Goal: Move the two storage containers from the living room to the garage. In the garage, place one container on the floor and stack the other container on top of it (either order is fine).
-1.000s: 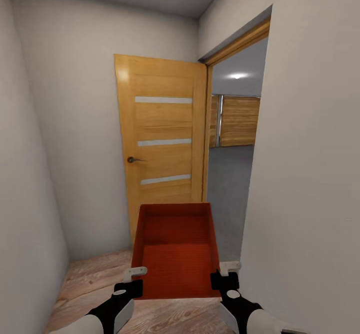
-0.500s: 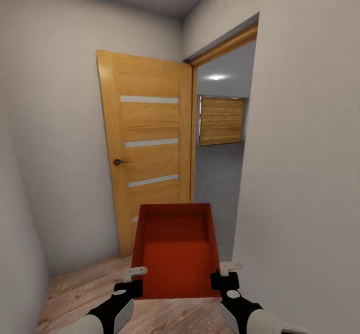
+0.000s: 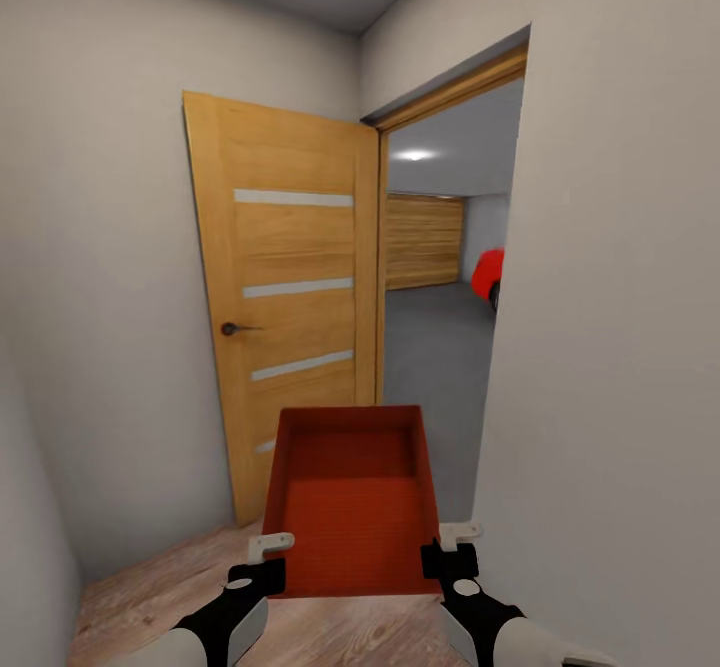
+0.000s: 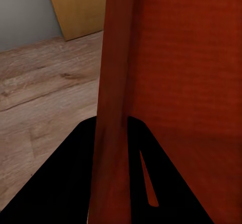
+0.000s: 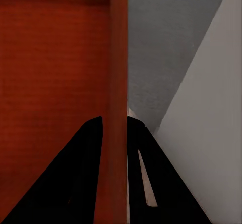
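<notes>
Red-orange storage container point(image 3: 352, 502), nothing inside

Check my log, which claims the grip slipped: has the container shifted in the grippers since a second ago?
No. The storage container sits identically between left gripper and right gripper; the background alone shifted.

Home hallway, wood plank flooring point(image 3: 160, 587), open panelled door point(image 3: 285, 287), garage point(image 3: 435, 317) beyond with red car point(image 3: 489, 275)

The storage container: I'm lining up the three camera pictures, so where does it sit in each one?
Head view: storage container low centre, held between both grippers.
Left wrist view: its side wall runs up the middle, interior beside it.
Right wrist view: its other side wall runs up the middle.
Shared landmark: the container's walls.
</notes>
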Controlling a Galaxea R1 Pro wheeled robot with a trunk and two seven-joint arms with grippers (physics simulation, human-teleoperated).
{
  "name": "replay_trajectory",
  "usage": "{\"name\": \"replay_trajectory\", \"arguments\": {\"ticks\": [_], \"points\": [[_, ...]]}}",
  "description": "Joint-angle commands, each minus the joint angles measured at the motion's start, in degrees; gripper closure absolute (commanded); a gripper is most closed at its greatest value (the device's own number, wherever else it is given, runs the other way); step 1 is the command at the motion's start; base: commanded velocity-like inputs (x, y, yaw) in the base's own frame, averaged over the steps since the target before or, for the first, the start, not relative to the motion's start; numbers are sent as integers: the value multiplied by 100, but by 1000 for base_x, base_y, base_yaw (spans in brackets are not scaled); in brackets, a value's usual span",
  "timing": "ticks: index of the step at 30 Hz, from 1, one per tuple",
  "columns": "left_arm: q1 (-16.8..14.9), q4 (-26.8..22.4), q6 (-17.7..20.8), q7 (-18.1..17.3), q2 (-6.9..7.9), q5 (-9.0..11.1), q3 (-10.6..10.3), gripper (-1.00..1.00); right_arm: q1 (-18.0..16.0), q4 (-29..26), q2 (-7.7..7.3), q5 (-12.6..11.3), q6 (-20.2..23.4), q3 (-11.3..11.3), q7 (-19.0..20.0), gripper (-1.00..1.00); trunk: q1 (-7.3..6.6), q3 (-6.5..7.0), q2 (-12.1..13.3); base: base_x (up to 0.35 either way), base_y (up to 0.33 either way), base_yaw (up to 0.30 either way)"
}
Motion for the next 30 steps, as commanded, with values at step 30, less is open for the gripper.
{"name": "replay_trajectory", "arguments": {"ticks": [30], "points": [[-9,-30,-149,36,22,0,-8,100,-5,26,-26,83,-42,-184,9,100,3,24,-8,62,92,-153]]}}
